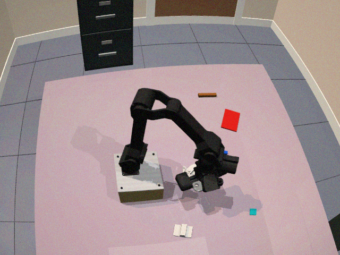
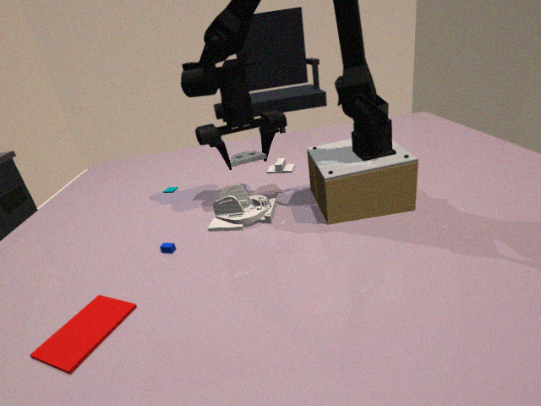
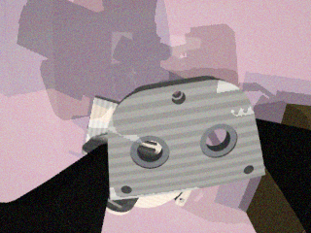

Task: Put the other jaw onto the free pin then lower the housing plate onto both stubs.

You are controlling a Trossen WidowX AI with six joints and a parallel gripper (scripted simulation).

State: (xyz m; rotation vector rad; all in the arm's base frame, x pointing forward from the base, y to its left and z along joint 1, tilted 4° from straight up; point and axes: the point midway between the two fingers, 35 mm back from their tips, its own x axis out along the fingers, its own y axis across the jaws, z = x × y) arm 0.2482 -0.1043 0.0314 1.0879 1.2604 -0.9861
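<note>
My gripper is shut on the grey housing plate, gripping it by its two ends. The plate has two large ringed holes and three small ones, and hangs in the air above the table, close to the gear assembly and not touching it. The pale gear assembly sits on the table with two curved upright jaw walls at one end. In the wrist view the plate covers most of it. Whether both jaws are on their pins and the teeth mesh cannot be told.
A small pale stepped stand lies apart from the assembly. The arm's box-shaped base stands beside it. A blue block, a teal square, a red panel and a brown bar lie around.
</note>
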